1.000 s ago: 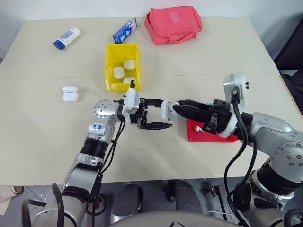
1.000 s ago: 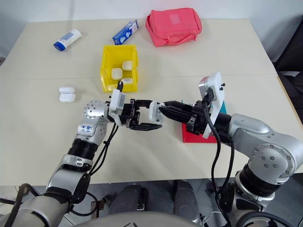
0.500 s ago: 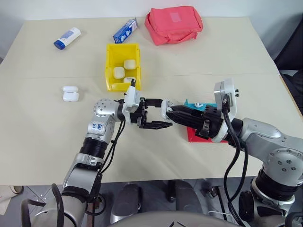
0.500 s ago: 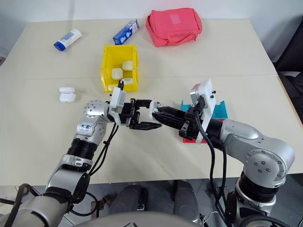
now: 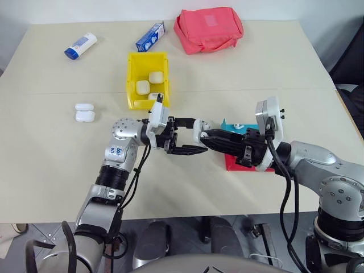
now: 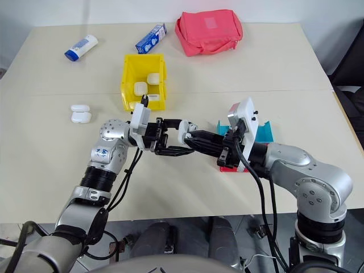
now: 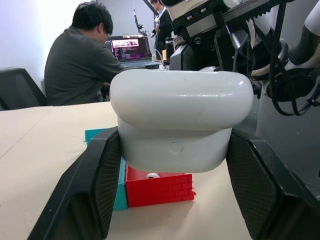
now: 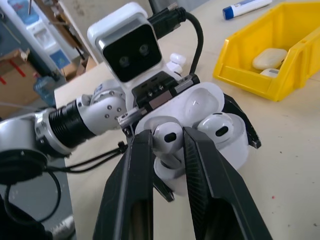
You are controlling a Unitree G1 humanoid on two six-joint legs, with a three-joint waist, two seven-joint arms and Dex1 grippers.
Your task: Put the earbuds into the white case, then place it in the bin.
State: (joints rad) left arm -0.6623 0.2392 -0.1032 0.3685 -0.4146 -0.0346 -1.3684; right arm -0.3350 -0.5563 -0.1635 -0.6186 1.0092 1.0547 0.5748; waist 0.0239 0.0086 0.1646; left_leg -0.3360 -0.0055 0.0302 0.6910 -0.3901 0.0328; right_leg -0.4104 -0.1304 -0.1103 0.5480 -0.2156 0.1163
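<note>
Beige and wide, the bench (image 5: 51, 170) carries everything. Above its middle the left claw (image 5: 190, 136) clamps an open white case (image 5: 199, 129) between its two fingers, with the lid swung back; the case hangs clear of the surface. In the right wrist view one earbud (image 8: 216, 125) already sits in its socket, and the right claw (image 8: 167, 145) pinches a second earbud (image 8: 167, 137) narrowly by its head, right at the mouth of the open case.

Just beyond the right arm lie a red tray (image 5: 236, 162) and a teal tray (image 5: 232, 125) side by side; the left wrist view shows one more earbud (image 7: 152, 175) lying in the red tray.

Farther back stands the yellow bin (image 5: 132, 79), with closed white cases (image 5: 154, 76) inside. One further case rests on the bench to the left of the bin, its lid open. Along the far edge are a white and blue tube (image 5: 80, 45), a blue carton (image 5: 150, 36) and a red pouch (image 5: 208, 28).

In the left wrist view a person (image 7: 82, 65) sits with their back turned, facing a laptop (image 7: 131, 50).
</note>
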